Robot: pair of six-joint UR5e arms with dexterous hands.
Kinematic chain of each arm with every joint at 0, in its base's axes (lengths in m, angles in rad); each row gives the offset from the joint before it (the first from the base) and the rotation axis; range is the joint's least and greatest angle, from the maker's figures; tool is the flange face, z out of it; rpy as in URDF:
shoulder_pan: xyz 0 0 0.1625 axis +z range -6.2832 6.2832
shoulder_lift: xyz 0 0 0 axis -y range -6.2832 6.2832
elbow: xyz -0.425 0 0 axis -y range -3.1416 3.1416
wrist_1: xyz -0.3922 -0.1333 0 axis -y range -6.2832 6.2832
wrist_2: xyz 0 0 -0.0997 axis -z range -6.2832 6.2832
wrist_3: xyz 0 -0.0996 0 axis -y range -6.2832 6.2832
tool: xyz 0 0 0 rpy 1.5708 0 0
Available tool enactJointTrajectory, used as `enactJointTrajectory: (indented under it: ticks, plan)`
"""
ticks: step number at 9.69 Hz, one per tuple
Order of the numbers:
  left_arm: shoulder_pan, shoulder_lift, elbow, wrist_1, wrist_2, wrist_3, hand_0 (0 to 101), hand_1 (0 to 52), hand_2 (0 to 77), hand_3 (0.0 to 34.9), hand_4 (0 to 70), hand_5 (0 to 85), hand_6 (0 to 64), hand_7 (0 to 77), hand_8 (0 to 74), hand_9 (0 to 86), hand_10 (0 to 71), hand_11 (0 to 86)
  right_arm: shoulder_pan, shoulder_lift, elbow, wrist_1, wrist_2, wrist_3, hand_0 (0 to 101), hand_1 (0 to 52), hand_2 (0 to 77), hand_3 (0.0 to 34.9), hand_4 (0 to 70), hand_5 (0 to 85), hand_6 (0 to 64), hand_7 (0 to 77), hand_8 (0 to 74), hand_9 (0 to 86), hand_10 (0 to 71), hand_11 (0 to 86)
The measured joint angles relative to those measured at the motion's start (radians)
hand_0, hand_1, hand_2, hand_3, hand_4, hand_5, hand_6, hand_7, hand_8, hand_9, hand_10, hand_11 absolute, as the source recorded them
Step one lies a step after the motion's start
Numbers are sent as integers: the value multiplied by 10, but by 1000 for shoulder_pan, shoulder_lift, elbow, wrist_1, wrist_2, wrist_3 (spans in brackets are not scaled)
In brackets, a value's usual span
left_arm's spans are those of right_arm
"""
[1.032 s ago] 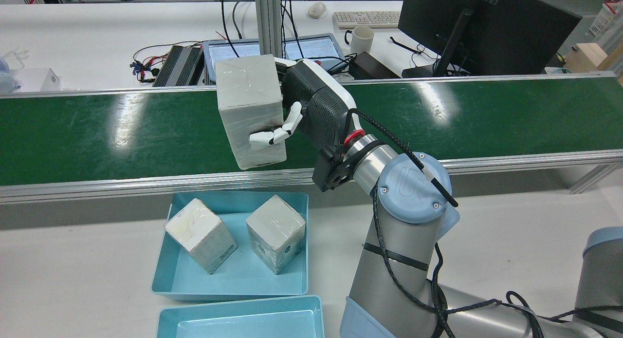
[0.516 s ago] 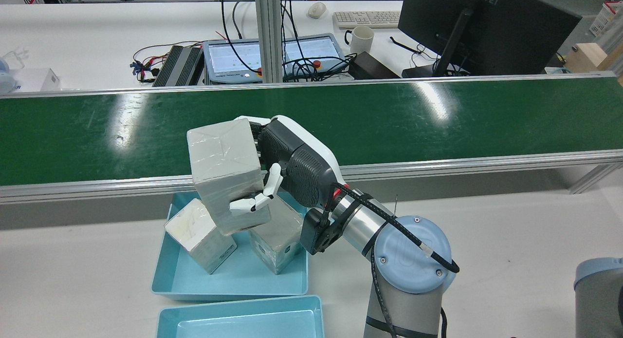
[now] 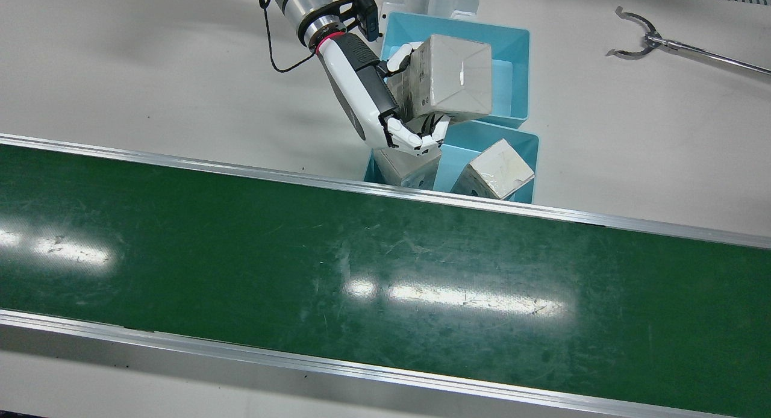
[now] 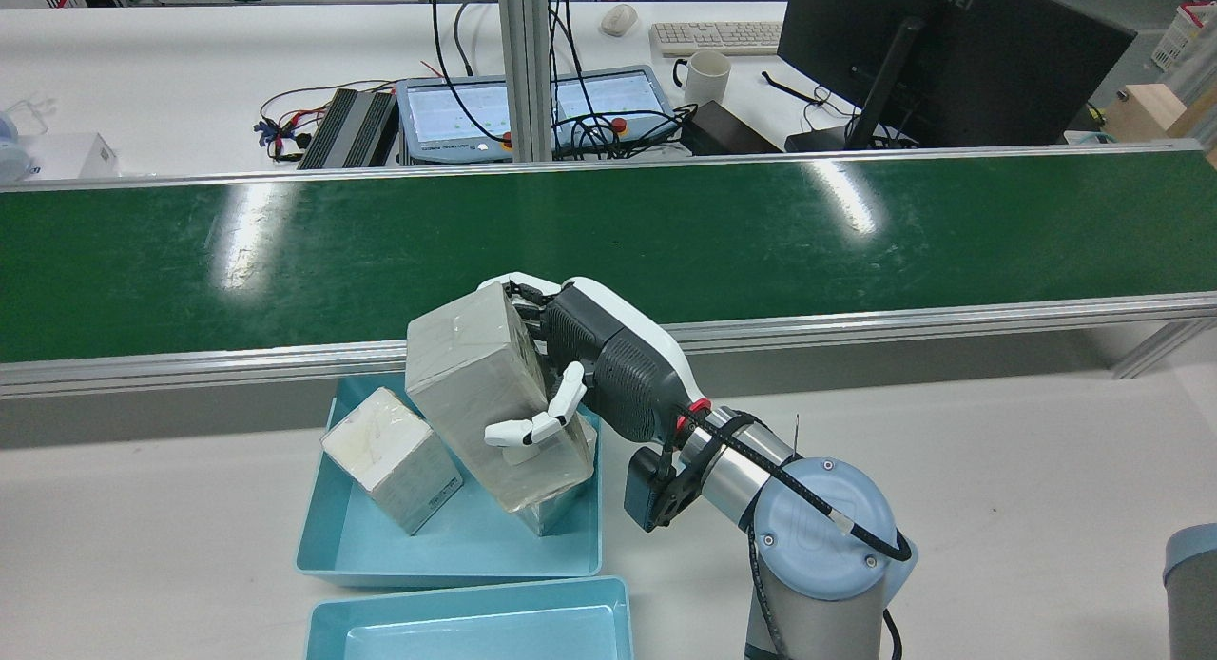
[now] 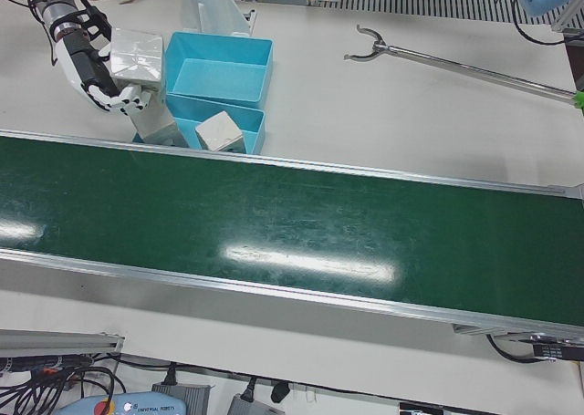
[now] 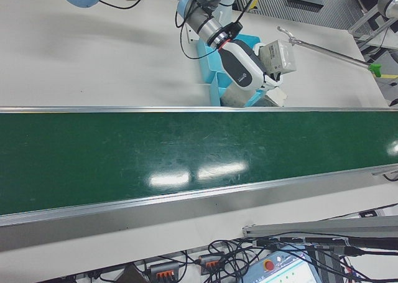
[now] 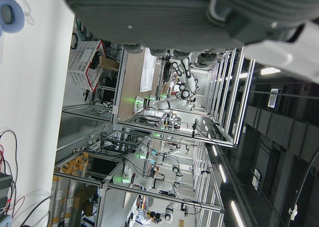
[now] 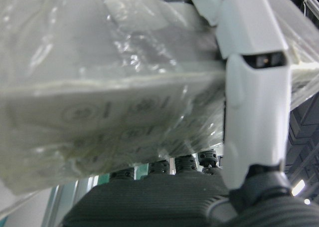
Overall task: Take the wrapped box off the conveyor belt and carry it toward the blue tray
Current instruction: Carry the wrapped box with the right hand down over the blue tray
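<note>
The right hand [image 4: 608,375] held the wrapped box [image 4: 494,394] with its fingers [image 4: 532,427] clamped on the box's sides, the box tilted above the blue tray [image 4: 447,546] and clear of the conveyor belt [image 4: 856,242]. In the rear view the held box hid most of one box resting in the tray, and whether they touched could not be told; a second resting box [image 4: 392,456] sat just beside it, toward that view's left. The front view, looking almost straight down, showed the wrapped box [image 3: 452,77] over the seam between the blue tray [image 3: 530,144] and an adjoining second tray [image 3: 518,50], with both resting boxes visible beneath, close to the belt rail. That view also showed a long metal reacher tool [image 3: 662,41] lying on the white surface [image 3: 150,74], which the rear view missed. The right hand view showed crinkled plastic wrap over the box's printed face and one white finger across it. The left hand view showed dark hand housing and distant racks; whether its fingers were apart or together could not be told.
</note>
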Motion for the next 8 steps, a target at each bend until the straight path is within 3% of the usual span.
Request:
enactJointTrajectory:
  ticks: [1, 2, 3, 4, 5, 6, 7, 8]
  plan:
    - [0, 0, 0, 0, 0, 0, 0, 0, 5, 0, 0, 11, 5, 5, 11, 5, 5, 5, -14, -4, -5, 1, -1, -3, 519, 5, 387, 4, 229, 573, 311, 611, 415, 518, 502, 431]
    - [0, 0, 0, 0, 0, 0, 0, 0, 11, 0, 0, 11, 5, 5, 5, 5, 0, 5, -26, -5, -8, 1, -1, -10, 554, 71, 338, 10, 60, 371, 175, 464, 202, 344, 431, 529]
    - [0, 0, 0, 0, 0, 0, 0, 0, 11, 0, 0, 11, 5, 5, 5, 5, 0, 5, -33, -5, -9, 1, -2, -15, 554, 71, 338, 10, 60, 371, 175, 464, 202, 344, 431, 529]
    - [0, 0, 0, 0, 0, 0, 0, 0, 5, 0, 0, 11, 5, 5, 11, 5, 5, 5, -36, -6, -8, 1, -2, -18, 494, 224, 175, 0, 93, 115, 0, 267, 0, 136, 273, 398]
    - [0, 0, 0, 0, 0, 0, 0, 0, 5, 0, 0, 11, 5, 5, 11, 5, 5, 5, -37, -6, -4, 2, -4, -19, 492, 115, 98, 0, 76, 104, 22, 131, 0, 16, 153, 316]
    - [0, 0, 0, 0, 0, 0, 0, 0, 11, 0, 0, 11, 5, 5, 11, 5, 5, 5, -37, -6, 1, 2, -5, -19, 492, 164, 22, 0, 82, 87, 22, 38, 0, 16, 5, 224]
    - [0, 0, 0, 0, 0, 0, 0, 0, 11, 0, 0, 11, 5, 5, 11, 5, 5, 5, -35, -7, 10, 1, -5, -18, 492, 125, 16, 6, 65, 60, 16, 71, 0, 11, 0, 60]
    - [0, 0, 0, 0, 0, 0, 0, 0, 5, 0, 0, 11, 5, 5, 11, 5, 0, 5, -32, -12, 26, 1, -5, -18, 492, 125, 16, 6, 65, 60, 16, 71, 0, 11, 0, 60]
